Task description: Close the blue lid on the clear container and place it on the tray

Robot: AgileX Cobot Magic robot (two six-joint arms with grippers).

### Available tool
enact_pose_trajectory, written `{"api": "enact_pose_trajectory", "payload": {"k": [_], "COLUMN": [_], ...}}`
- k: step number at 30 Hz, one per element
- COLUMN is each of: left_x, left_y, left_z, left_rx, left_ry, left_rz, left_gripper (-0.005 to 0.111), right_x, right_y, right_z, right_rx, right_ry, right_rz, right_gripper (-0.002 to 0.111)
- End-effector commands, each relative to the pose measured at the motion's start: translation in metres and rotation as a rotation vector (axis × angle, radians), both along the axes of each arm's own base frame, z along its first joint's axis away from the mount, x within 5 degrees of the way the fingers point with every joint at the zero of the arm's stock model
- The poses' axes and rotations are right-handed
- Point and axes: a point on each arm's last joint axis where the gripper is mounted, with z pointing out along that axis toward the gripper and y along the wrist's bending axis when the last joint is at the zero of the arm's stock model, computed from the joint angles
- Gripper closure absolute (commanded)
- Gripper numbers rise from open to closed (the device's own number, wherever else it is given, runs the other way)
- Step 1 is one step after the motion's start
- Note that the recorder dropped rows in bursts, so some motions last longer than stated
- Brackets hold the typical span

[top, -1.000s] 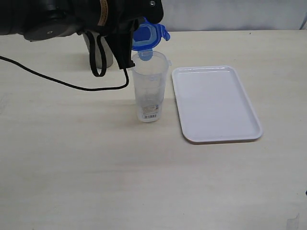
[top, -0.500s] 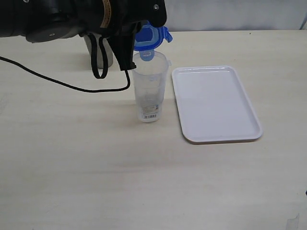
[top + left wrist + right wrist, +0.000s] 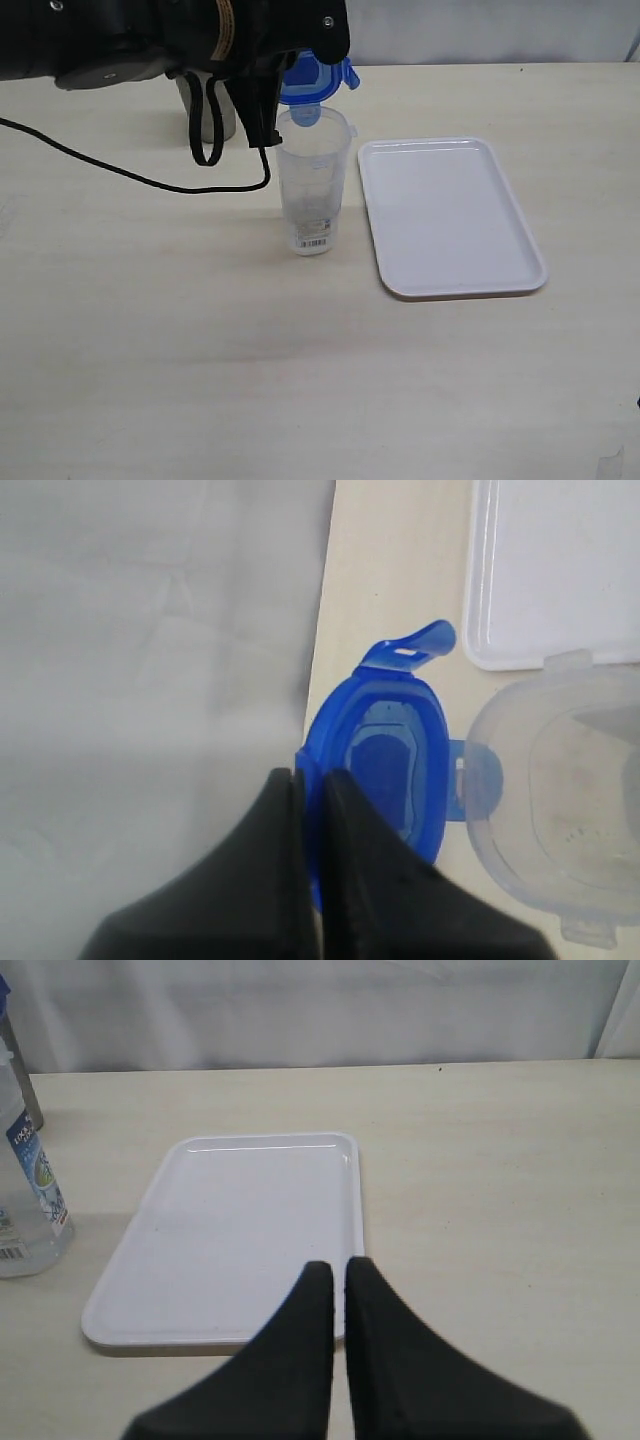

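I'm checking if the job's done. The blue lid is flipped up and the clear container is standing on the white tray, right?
Not quite. The blue lid is flipped up, but the clear container stands on the table beside the tray, not on it. The exterior view shows this.

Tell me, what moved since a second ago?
The shut left gripper slid a little toward the tray, and seems to tip the blue lid slightly down over the clear container. Nothing was grabbed or let go. The clear container and the tray stayed put.
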Motion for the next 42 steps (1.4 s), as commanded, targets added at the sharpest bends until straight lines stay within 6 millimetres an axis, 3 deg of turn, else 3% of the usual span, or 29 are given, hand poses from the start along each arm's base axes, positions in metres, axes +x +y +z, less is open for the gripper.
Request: {"api": "enact_pose_trajectory", "payload": {"k": [1, 42], "left_x": [-0.002, -0.015], "left_y": [-0.003, -0.012], "left_z": [0.002, 0.0], "left_rx": [0.003, 0.089], "left_ry": [-0.003, -0.019], "left_rz": [-0.004, -0.023], "left_gripper": [0.107, 0.107], "right_x": [0.0, 0.0], "right_y": [0.0, 0.0], "right_z": [0.0, 0.0], "right_rx": [0.006, 0.006], "right_ry": [-0.006, -0.006], "right_rz": [-0.004, -0.004], "right_gripper": [0.104, 0.104]}}
